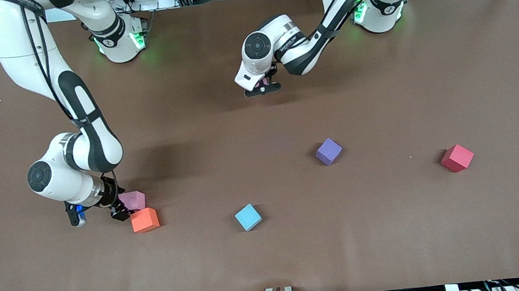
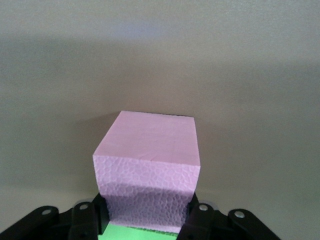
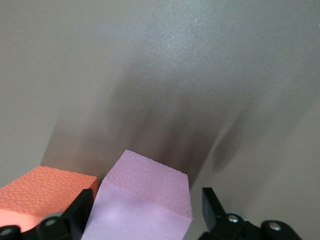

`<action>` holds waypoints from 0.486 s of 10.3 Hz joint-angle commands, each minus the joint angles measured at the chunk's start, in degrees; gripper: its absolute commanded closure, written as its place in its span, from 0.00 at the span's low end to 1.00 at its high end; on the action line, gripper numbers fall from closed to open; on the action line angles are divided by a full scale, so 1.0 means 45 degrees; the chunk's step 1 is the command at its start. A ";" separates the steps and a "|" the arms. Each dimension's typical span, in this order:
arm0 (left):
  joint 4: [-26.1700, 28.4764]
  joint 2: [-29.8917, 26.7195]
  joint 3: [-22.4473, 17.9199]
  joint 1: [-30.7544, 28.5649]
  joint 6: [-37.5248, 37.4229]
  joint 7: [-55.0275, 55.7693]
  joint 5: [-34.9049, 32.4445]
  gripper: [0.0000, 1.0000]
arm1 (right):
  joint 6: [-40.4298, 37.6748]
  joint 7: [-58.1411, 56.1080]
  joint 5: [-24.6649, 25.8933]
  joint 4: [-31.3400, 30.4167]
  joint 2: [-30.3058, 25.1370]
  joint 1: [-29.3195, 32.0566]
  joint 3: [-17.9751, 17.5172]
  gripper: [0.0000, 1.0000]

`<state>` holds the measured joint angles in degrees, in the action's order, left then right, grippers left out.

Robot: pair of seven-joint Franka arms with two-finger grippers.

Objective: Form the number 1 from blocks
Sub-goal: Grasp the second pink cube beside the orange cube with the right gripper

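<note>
My left gripper (image 1: 262, 87) hangs low over the table near the robots' bases, shut on a light pink block (image 2: 147, 160). A green block (image 2: 140, 234) shows just under that pink block between the fingers. My right gripper (image 1: 97, 214) is at the right arm's end of the table, open. Its fingers (image 3: 82, 210) straddle the second light pink block (image 1: 133, 200), with a gap at one side. One purple block (image 1: 328, 151) lies alone mid-table. The other purple block is out of view.
An orange cube (image 1: 145, 220) touches the pink block by my right gripper, on the side nearer the front camera. A light-blue cube (image 1: 248, 217) lies mid-table, nearer the camera. A red cube (image 1: 457, 158) sits toward the left arm's end.
</note>
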<state>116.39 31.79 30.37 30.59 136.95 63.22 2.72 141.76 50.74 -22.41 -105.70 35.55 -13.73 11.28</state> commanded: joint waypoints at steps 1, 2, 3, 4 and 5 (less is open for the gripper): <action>-0.0221 0.0143 -0.0147 0.0273 -0.0102 0.0131 0.0235 0.00 | 0.0100 0.0033 -0.0333 0.0207 0.0206 -0.0229 0.0111 0.23; -0.0221 0.0124 -0.0147 0.0254 -0.0121 0.0131 0.0235 0.00 | 0.0100 0.0033 -0.0333 0.0207 0.0225 -0.0249 0.0092 0.30; -0.0240 0.0085 -0.0147 0.0254 -0.0121 0.0150 0.0235 0.00 | 0.0100 0.0033 -0.0333 0.0226 0.0206 -0.0269 0.0092 0.37; -0.0279 0.0008 -0.0147 0.0215 -0.0121 0.0151 0.0235 0.00 | 0.0100 0.0014 -0.0333 0.0226 0.0186 -0.0250 0.0092 0.39; -0.0415 -0.0264 -0.0147 0.0157 -0.0160 0.0247 0.0235 0.00 | 0.0062 -0.0006 -0.0333 0.0226 0.0090 -0.0249 0.0092 0.39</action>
<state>115.87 31.90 30.31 30.75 137.01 63.27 2.72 141.97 50.76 -22.43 -105.57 35.74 -14.29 11.27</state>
